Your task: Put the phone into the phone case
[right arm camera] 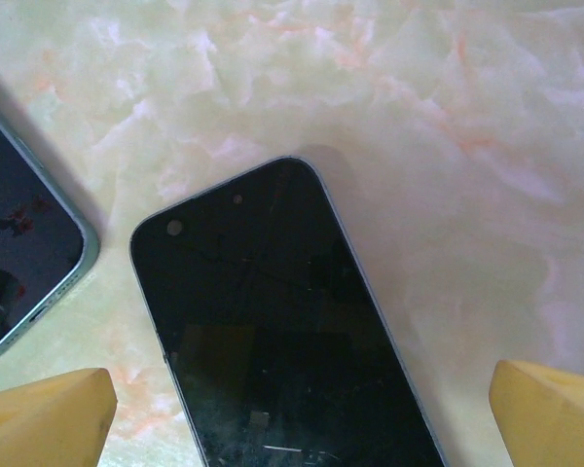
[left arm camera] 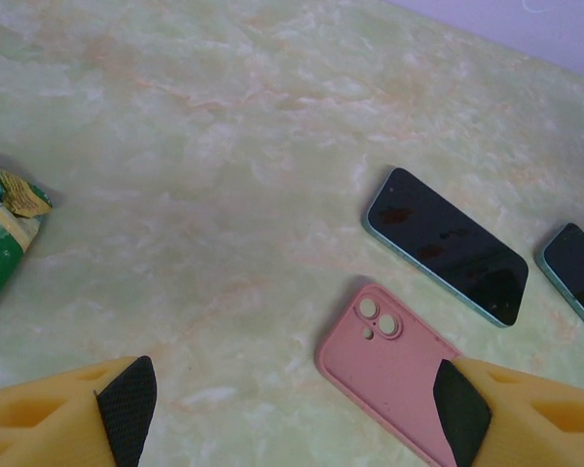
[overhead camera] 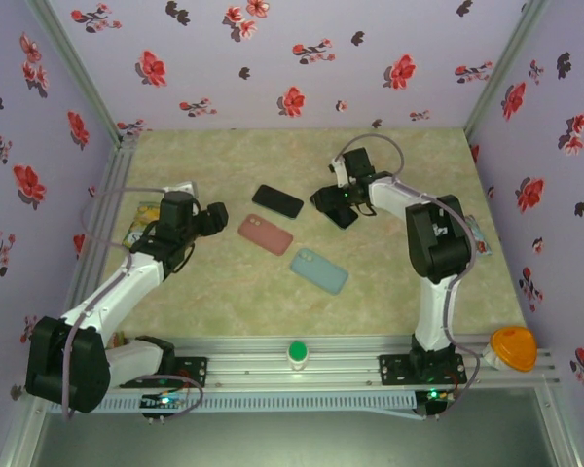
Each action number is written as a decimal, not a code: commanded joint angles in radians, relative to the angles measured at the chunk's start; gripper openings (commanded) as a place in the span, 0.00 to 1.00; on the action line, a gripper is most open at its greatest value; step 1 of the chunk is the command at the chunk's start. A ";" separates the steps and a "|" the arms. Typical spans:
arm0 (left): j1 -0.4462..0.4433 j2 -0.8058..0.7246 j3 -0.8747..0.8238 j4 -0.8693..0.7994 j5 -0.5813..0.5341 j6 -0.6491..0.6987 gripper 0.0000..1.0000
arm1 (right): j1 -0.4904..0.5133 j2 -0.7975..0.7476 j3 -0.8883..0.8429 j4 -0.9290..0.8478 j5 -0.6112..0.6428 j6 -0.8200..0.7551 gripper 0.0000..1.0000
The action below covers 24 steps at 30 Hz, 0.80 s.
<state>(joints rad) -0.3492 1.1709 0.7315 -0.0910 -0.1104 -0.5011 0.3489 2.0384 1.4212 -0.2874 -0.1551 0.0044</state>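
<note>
R gripper (right arm camera: pixel 302 416) open over phone (right arm camera: pixel 273 331), L gripper (left arm camera: pixel 292 416) open by pink case (left arm camera: pixel 394 365), both empty

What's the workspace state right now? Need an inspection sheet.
Surface: marbled beige tabletop, no spills seen.
Job's things: black phone lying free, screen up; second phone screen up beneath the right gripper; pink case camera side up; blue case lying apart from it.
Clutter: snack packet at the left edge; another packet at the right edge; green button and orange object by the front rail.
Grippers: left gripper open, in the air left of the pink case; right gripper open, straddling the second phone.
Cables: grey cables looped along both arms.
Surroundings: lilac floral walls on three sides.
</note>
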 commanded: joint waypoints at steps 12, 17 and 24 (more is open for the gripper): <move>-0.009 -0.067 -0.042 0.023 -0.002 -0.038 0.79 | 0.027 0.041 0.025 -0.077 -0.015 0.012 0.99; -0.008 -0.101 -0.053 0.013 -0.008 -0.037 0.79 | 0.038 0.020 -0.009 -0.066 -0.012 0.030 0.99; -0.008 -0.144 -0.073 0.002 -0.021 -0.037 0.79 | 0.054 -0.013 -0.057 -0.057 0.003 0.060 0.99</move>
<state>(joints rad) -0.3492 1.0538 0.6701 -0.0856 -0.1120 -0.5224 0.3820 2.0682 1.4055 -0.3180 -0.1608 0.0257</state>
